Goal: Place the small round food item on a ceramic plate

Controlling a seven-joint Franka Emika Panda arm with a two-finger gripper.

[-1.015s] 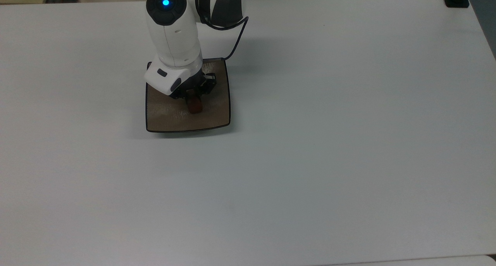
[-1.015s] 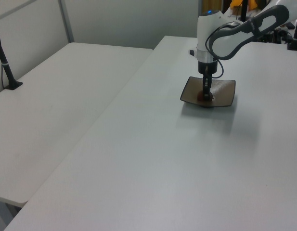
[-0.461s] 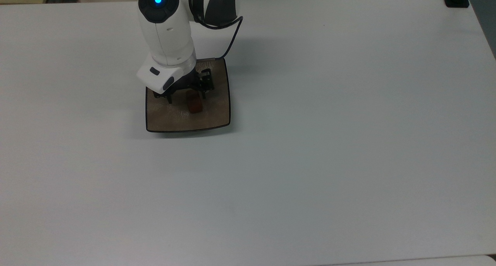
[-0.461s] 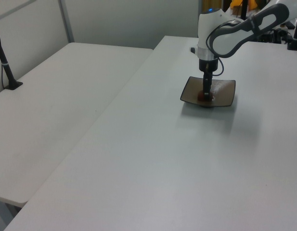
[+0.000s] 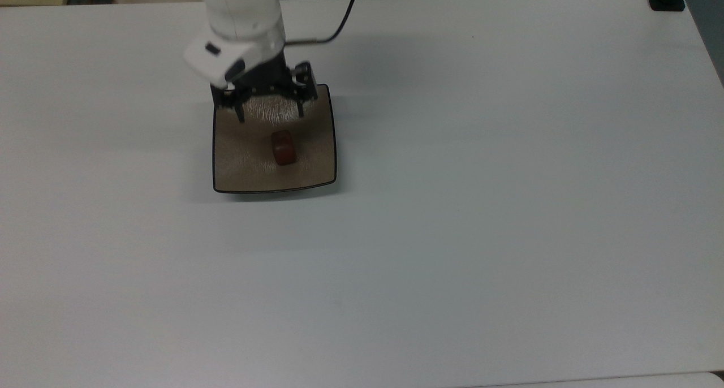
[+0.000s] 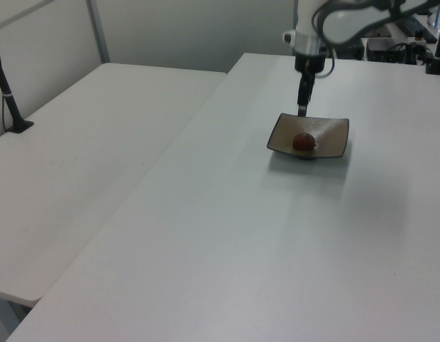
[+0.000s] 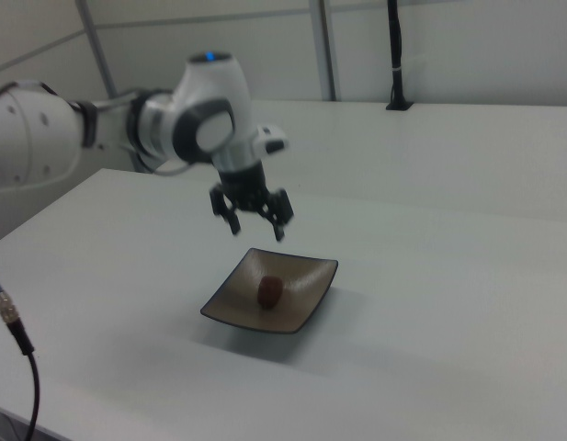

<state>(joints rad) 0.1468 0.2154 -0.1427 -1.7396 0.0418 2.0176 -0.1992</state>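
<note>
One white surface (image 5: 452, 235) carries the whole scene; its near part is bare in all three views. In the right view a dark cable (image 7: 12, 331) with a connector hangs at the right view's lower left, closest to the camera.

Further in, the ceramic plate (image 5: 243, 167) sits flat on the surface, square, tan-brown, with a thin dark rim and upturned corners. In the left view it (image 6: 330, 139) lies in the far half of the surface; in the right view it (image 7: 306, 276) stands corner-on.

On the plate rests the small round food item (image 5: 283, 147), a dark reddish-brown lump, roughly at the plate's centre and touching nothing else. It is confirmed in the left view (image 6: 302, 142) and the right view (image 7: 270, 290).

Beyond the lump, the gripper (image 5: 270, 115) hangs over the plate's far edge, clear of both plate and lump. The right view (image 7: 256, 225) shows it raised well above the plate. Jaws stand wide apart and hold nothing. In the left view the gripper (image 6: 302, 110) points straight down above the plate's far rim.

Farthest back, a second white table (image 6: 77, 149) adjoins at the left view's left, bearing a black post (image 6: 7, 92).
</note>
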